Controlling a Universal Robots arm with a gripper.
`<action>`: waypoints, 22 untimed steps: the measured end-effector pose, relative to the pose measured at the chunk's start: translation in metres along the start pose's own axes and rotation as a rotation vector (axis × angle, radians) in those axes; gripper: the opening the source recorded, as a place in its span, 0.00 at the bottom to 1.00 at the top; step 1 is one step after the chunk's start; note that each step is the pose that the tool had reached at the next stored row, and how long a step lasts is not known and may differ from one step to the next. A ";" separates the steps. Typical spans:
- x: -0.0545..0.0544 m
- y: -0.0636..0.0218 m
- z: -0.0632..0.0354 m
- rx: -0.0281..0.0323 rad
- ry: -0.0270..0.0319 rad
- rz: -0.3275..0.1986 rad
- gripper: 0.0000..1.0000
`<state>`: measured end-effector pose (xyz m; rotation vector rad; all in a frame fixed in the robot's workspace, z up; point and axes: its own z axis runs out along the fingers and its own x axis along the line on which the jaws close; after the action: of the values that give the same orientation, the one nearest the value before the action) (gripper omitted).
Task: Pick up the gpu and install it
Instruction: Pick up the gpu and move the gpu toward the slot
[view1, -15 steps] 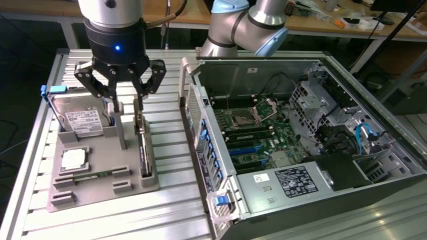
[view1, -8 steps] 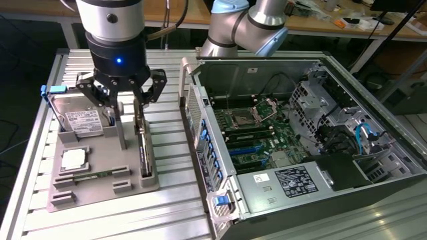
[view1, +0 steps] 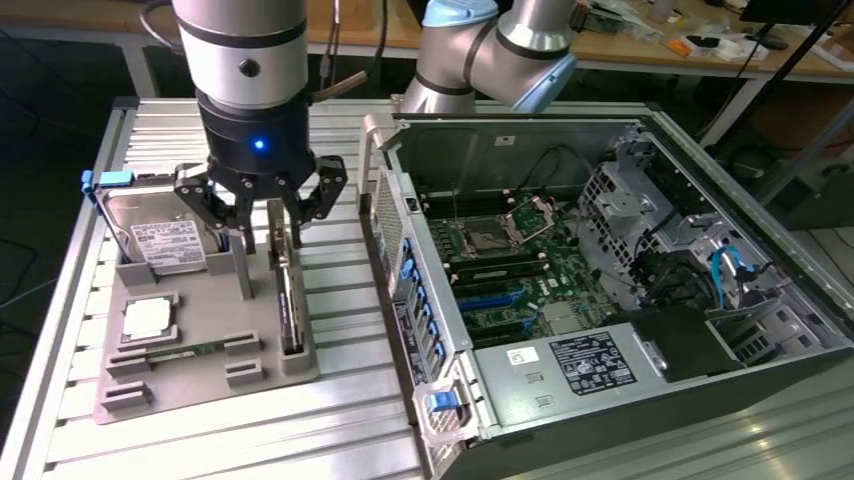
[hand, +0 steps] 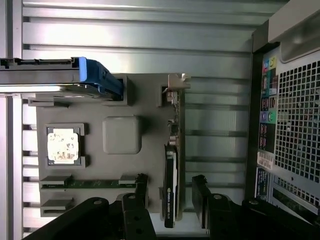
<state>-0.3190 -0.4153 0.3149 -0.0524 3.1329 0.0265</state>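
The hand (view1: 271, 232) was over the graphics card (view1: 288, 300), its fingers apart, one on each side, with a gap to the card. The card stood on its edge in a slot of the gray tray (view1: 200, 335). A hard drive (view1: 160, 240) stood in the same tray. The tray lay on the worktop (view1: 347, 420) beside an open computer case (view1: 561, 260).

hard drive (view1: 158, 240), perhaps processor (view1: 147, 315), open case (view1: 507, 140)

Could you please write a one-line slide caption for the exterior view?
Open gripper around the upright gpu in the grey tray, beside the open computer case.
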 end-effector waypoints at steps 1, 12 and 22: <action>0.000 -0.0001 0.0019 0.0000 0.0000 0.000 0.48; 0.000 -0.0035 0.0226 0.0000 -0.0001 0.000 0.48; 0.000 -0.0081 0.0419 0.0000 -0.0001 0.000 0.48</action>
<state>-0.3189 -0.4227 0.2729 -0.0525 3.1328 0.0265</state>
